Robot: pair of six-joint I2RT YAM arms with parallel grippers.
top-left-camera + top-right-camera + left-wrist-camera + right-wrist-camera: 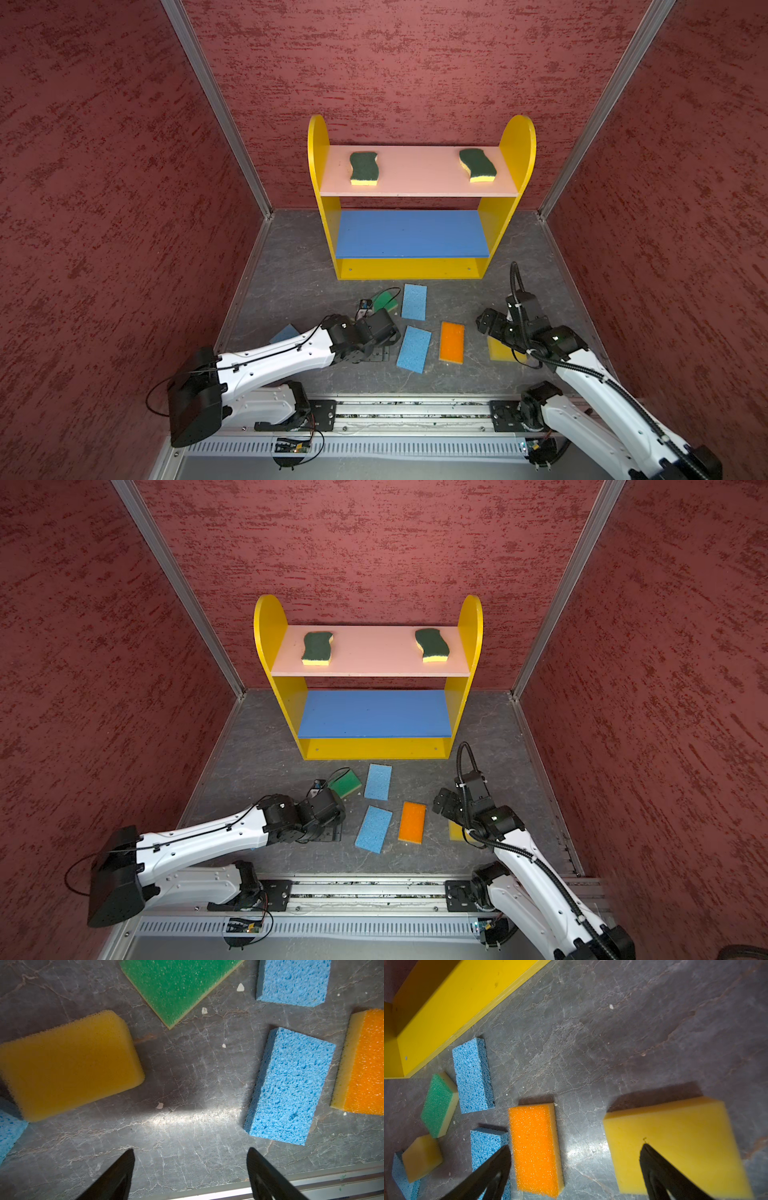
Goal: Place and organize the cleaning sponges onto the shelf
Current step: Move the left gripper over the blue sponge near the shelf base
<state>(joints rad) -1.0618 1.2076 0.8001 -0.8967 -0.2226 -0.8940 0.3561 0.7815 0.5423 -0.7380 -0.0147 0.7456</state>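
Red textured walls close in a grey marbled surface (291, 266); in both top views the shelf (411, 268) stands at the back, with a wavy sponge (364, 168) near the left panel and a second wavy sponge (478, 165) near the right, both on the pink top board (419, 176); the blue middle board (411, 232) carries nothing. In front of it lie the far blue sponge (414, 302), near blue sponge (414, 349), orange sponge (451, 342) and green sponge (384, 301).

From the left wrist, the left gripper (191, 1149) hangs with its jaws wide apart and empty over bare surface, between a thick yellow sponge (68, 1066) and the near blue sponge; a third blue sponge (8, 1132) peeks out beside the yellow one.

From the right wrist, the right gripper (575, 1146) is likewise spread and holds nothing; one fingertip sits over a second yellow sponge (675, 1136).

By my count two sponges are shelved and seven wait, so the job looks barely started; no brand, label or lettering can be read anywhere.
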